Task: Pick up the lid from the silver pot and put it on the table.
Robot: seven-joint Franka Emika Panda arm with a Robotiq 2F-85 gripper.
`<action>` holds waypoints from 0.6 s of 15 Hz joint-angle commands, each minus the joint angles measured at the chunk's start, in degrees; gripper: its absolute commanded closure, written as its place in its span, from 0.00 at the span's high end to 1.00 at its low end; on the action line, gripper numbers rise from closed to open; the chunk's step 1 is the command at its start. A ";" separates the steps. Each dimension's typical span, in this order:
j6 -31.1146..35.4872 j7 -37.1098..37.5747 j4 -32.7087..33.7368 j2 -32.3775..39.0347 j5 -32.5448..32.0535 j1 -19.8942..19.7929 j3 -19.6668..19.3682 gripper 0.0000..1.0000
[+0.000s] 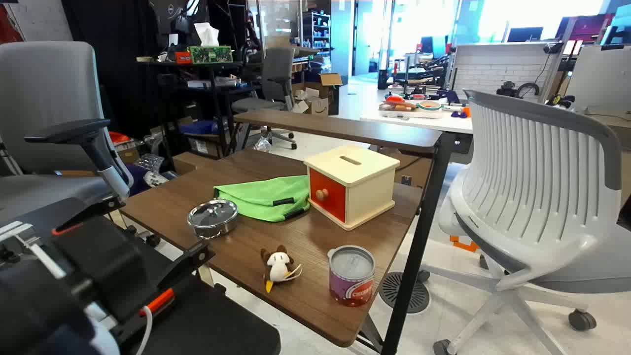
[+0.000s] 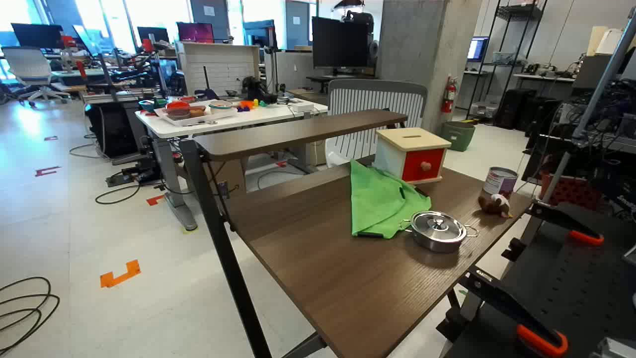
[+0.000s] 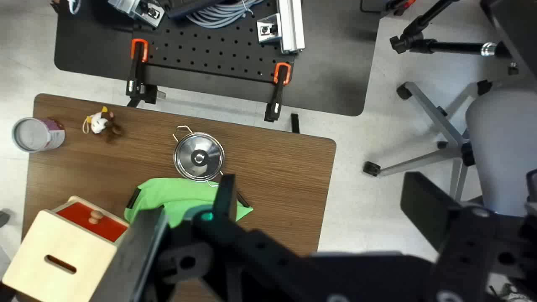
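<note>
The lid (image 1: 213, 212) is round, shiny and silvery with a small central knob. It sits on the silver pot (image 1: 215, 230), and the pair also shows in an exterior view as lid (image 2: 437, 224) over pot (image 2: 437, 243). The pot stands on the brown table (image 2: 318, 258) near its edge by the black bench. In the wrist view the lid (image 3: 199, 156) is left of the fingers. My gripper (image 3: 325, 199) is open with nothing between its fingers, well above the table (image 3: 277, 163). It does not show in either exterior view.
A green cloth (image 2: 382, 199) lies against the pot. A wooden box with a red drawer (image 1: 352, 187), a plush toy (image 1: 278, 266) and a tin can (image 1: 351, 276) stand on the table. A raised brown tabletop (image 1: 335, 130) is behind. Clamps (image 3: 277, 92) hold the black bench (image 3: 335, 63).
</note>
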 commanded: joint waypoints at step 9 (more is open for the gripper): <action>0.98 1.61 -0.78 0.02 1.05 -0.16 0.13 1.00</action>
